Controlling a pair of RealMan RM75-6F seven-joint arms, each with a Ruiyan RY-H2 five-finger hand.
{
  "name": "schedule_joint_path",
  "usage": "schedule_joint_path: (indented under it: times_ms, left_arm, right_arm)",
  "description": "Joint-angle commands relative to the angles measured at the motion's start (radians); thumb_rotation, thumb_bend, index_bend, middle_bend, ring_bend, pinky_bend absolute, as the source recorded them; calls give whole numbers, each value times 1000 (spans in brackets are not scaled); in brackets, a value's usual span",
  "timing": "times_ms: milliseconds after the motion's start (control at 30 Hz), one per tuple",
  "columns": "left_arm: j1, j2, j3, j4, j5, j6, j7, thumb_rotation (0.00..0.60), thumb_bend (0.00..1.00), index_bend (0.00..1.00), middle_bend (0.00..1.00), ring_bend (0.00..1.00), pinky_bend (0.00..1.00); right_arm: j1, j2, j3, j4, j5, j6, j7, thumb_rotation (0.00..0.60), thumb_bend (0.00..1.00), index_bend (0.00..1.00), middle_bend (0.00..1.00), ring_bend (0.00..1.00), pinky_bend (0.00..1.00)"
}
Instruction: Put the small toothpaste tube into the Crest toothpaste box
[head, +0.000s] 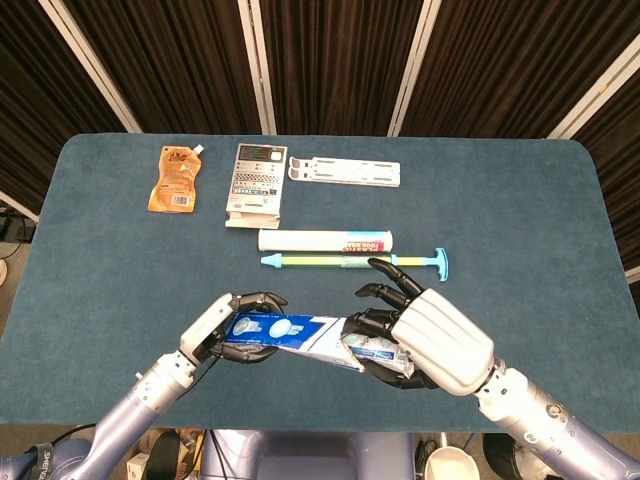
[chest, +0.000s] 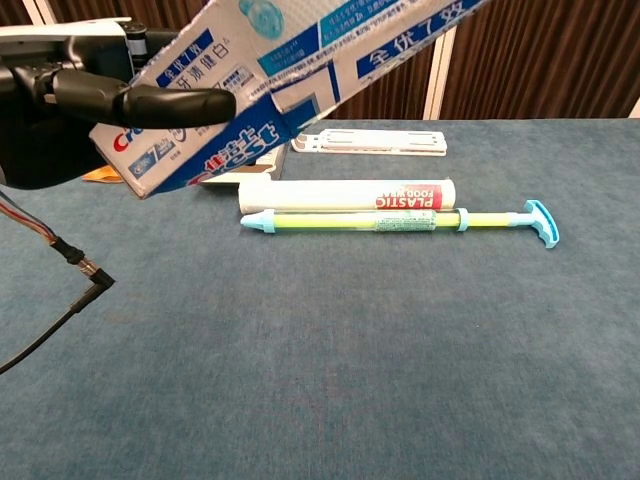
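- Here the Crest toothpaste box (head: 290, 335) hung above the near edge of the blue table (head: 520, 250), stretched lengthwise between both hands.
- The left hand (head: 228, 328) gripped the box's left end, its dark fingers (chest: 150, 100) wrapped over the printed face.
- The right hand (head: 415, 335) was curled around the box's right end, where a white-and-blue item (head: 375, 350) sat within its grasp; whether this was the small toothpaste tube or the box flap could not be told.
- Beyond the hands lay a plastic-wrap roll box (head: 325, 240) and a green-blue stick tool (head: 355, 262) just beside it.
- Farther back sat an orange pouch (head: 177, 180), a printed box (head: 254, 185) and a white rack (head: 345, 171).
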Motion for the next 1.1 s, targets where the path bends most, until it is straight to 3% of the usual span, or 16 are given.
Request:
schedule_joint_path:
  times_ms: [33,133,300,533,733,967,1100]
  left_arm:
    - [7,-8,-2,-1,18,18,-26,600,341,447,468,255,345]
    - [32,-15,-7,2,42,69,-87,600,341,455,477,266,361]
    - [54,-20,12,45,92,108,-144,600,341,463,485,274,373]
    - [57,-19,25,67,117,122,-153,600,341,465,487,276,372]
    - [65,-14,31,63,133,144,-186,600,341,467,489,278,372]
    - [106,62,46,56,224,239,-359,600,341,470,493,281,372]
    - [134,136,69,76,289,305,-516,600,341,473,494,287,372]
  right_arm:
    - [-6,2,-1,0,-4,15,10,600,228,240,327,175,0]
    - [-15,12,2,0,-6,40,27,600,203,180,271,161,0]
    - [-22,61,9,0,-11,53,72,600,192,165,242,138,0]
    - [-26,116,22,0,-10,69,131,600,191,101,145,106,0]
    - [-40,130,40,0,26,114,110,600,191,29,89,98,0]
    - [-101,102,45,5,190,213,-67,600,191,28,88,98,0]
    - [-143,53,32,56,233,275,-40,600,191,29,88,98,0]
